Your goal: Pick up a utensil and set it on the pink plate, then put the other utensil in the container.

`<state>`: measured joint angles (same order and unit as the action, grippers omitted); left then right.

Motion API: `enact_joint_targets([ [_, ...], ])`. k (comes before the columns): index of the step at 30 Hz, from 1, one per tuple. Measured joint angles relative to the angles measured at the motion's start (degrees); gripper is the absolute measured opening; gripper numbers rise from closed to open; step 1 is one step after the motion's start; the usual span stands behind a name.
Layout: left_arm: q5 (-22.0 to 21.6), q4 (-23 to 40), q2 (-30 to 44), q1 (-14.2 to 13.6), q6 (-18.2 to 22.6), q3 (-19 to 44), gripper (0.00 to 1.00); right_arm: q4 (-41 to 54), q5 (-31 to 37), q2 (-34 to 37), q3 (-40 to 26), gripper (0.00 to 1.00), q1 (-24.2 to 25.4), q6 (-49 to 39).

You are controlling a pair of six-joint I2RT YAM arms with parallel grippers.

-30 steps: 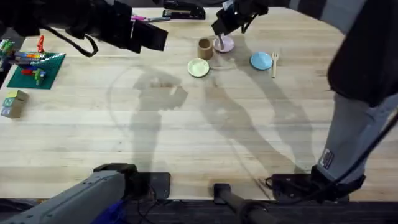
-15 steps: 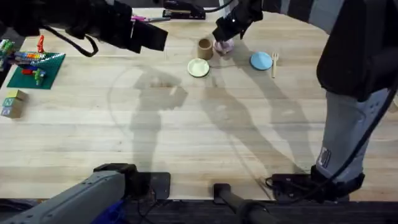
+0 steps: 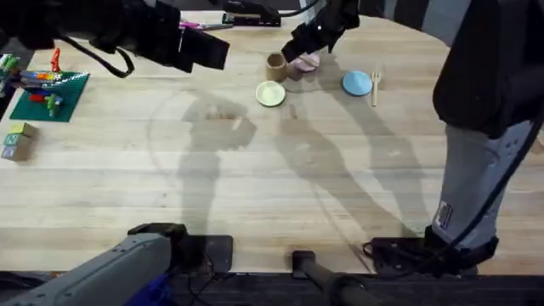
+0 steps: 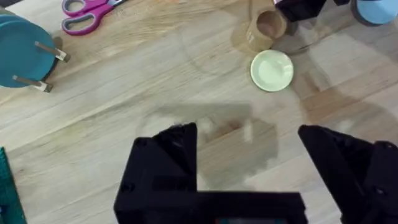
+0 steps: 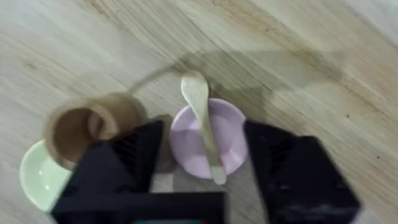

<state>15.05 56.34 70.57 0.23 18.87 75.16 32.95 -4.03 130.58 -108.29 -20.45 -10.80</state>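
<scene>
The wooden spoon [image 5: 204, 124] lies across the pink plate [image 5: 230, 146], its bowl past the rim on the table. My right gripper [image 5: 202, 158] hovers just above it, open, one finger on each side of the plate. In the overhead view that gripper [image 3: 299, 49] covers part of the pink plate [image 3: 311, 61] at the far middle. The brown container [image 3: 276, 63] stands upright just left of the plate. The wooden fork [image 3: 375, 87] lies to the right of the blue plate [image 3: 357, 82]. My left gripper [image 4: 249, 155] hangs open over bare wood at the far left [image 3: 208, 51].
A yellow-green plate [image 3: 270, 93] sits in front of the container. Pink scissors [image 4: 87, 15] and a black stapler [image 3: 251, 15] lie along the far edge. A green baseplate with bricks [image 3: 51, 89] and small blocks [image 3: 17, 140] are at the left.
My right gripper has come down and slightly left over the pink plate, now covering part of it from above. The left arm has not moved.
</scene>
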Motion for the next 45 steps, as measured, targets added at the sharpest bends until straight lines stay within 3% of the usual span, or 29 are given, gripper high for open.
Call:
enact_joint_targets([
  [2,0.00,0.00,0.00,0.00,0.00,0.00,0.993,0.00,0.01,0.00,0.00,0.927,0.00,-0.05],
  [4,0.00,0.00,0.00,0.00,0.00,0.00,0.993,0.11,-0.01,-0.02,0.00,0.992,0.00,-0.10],
  [18,0.00,0.00,-0.02,0.00,0.00,0.00,0.994,9.49,6.36,-1.07,-5.62,0.998,0.13,-3.23],
  [29,0.00,2.19,0.00,0.00,0.00,0.00,0.993,11.50,7.50,-14.87,-6.21,0.998,2.94,-3.86],
  [37,0.02,11.80,-0.02,0.00,-0.02,0.00,0.993,11.81,3.56,-24.39,-6.17,0.998,5.82,-3.86],
  [45,0.01,27.02,0.00,0.00,-0.07,0.02,0.993,5.56,2.05,-38.14,6.25,0.998,10.61,-3.86],
])
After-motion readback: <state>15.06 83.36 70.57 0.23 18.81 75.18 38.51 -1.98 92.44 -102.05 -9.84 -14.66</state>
